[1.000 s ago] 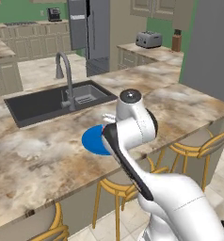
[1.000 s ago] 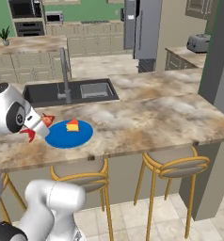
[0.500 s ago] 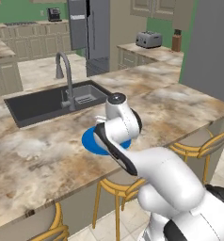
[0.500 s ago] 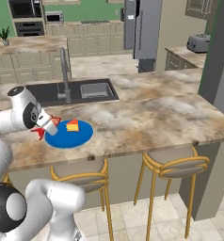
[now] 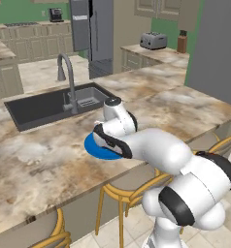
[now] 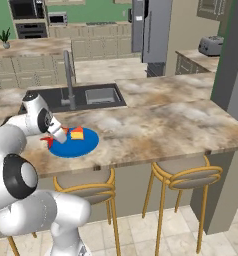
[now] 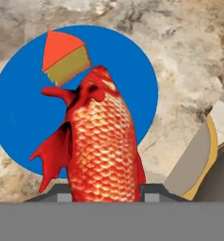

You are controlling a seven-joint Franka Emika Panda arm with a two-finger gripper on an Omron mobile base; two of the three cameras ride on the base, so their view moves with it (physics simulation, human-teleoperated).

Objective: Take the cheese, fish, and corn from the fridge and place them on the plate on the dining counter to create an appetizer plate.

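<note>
The blue plate (image 7: 20, 108) lies on the dining counter (image 6: 166, 120) near its front edge, just in front of the sink. The orange-yellow cheese (image 7: 64, 56) wedge rests on the plate's far part and also shows as cheese (image 6: 77, 133) from the right. My gripper (image 7: 104, 190) is shut on the red-orange fish (image 7: 102, 150), which it holds low over the plate, head toward the cheese. In the right base view my gripper (image 6: 59, 136) hangs over the plate's (image 6: 78, 145) left rim. My hand covers much of the plate (image 5: 94, 149) from the left. The corn is out of view.
A dark inset sink (image 5: 44, 104) with a grey faucet (image 5: 69, 82) lies behind the plate. Yellow bar stools (image 6: 186, 172) stand under the counter's front edge. The grey fridge (image 6: 151, 30) stands far back, beside a counter with a toaster (image 5: 153, 40).
The arm has shifted a little further in and down, carrying the fish from just beside the plate's left rim to low over the plate. The cheese has stayed put.
</note>
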